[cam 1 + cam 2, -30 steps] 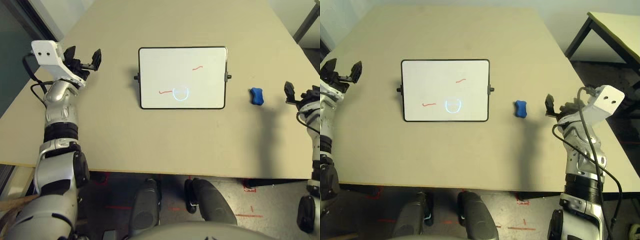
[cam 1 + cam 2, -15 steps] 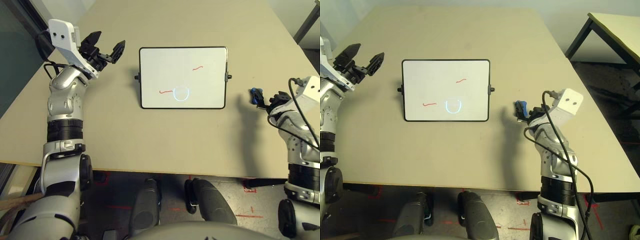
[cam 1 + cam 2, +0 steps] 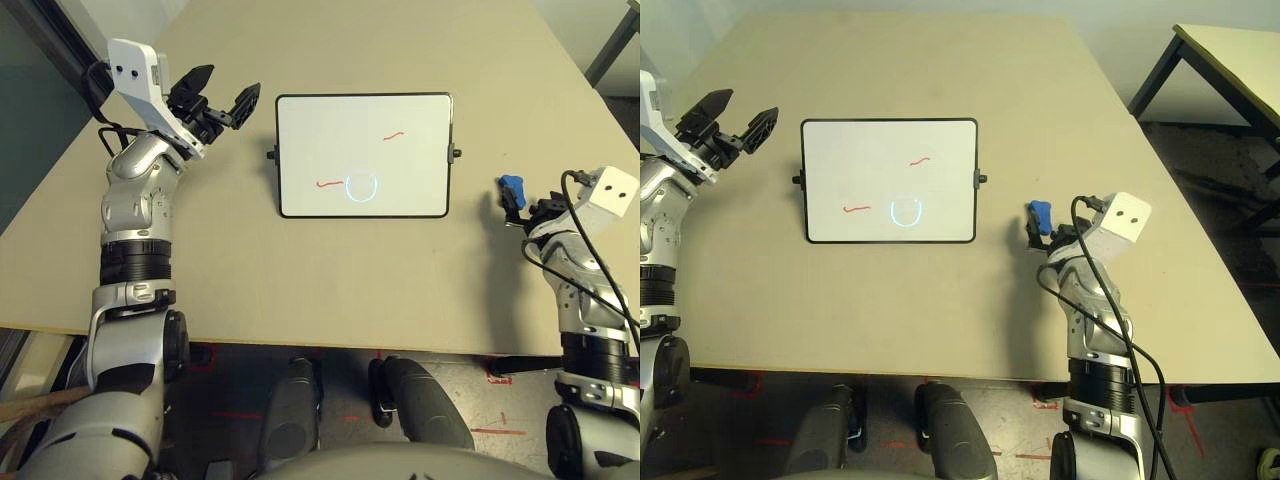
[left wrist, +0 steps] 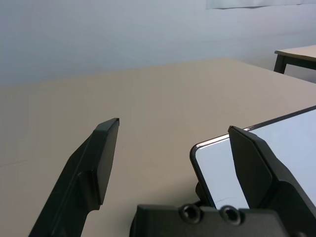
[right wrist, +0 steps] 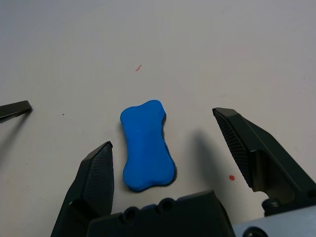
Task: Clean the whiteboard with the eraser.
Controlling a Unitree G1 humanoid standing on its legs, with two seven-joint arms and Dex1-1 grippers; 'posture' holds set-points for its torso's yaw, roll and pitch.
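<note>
On the beige table (image 3: 300, 270): flat white whiteboard (image 3: 364, 155) with thin black frame, red scribbles.
Right of board: small bright blue eraser (image 5: 146, 145), lying flat.
Right gripper (image 5: 173, 158): jaws wide, straddling eraser, not touching.
Left gripper (image 3: 222, 98): jaws wide, near board's left corner.

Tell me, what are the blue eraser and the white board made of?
The eraser looks like soft foam or felt: matte blue on top, with a thin dark layer showing along its edge. The board looks like smooth, glossy coated sheet, since a round light reflects off it, with a thin black frame that may be plastic or metal. The pictures cannot settle it.
</note>
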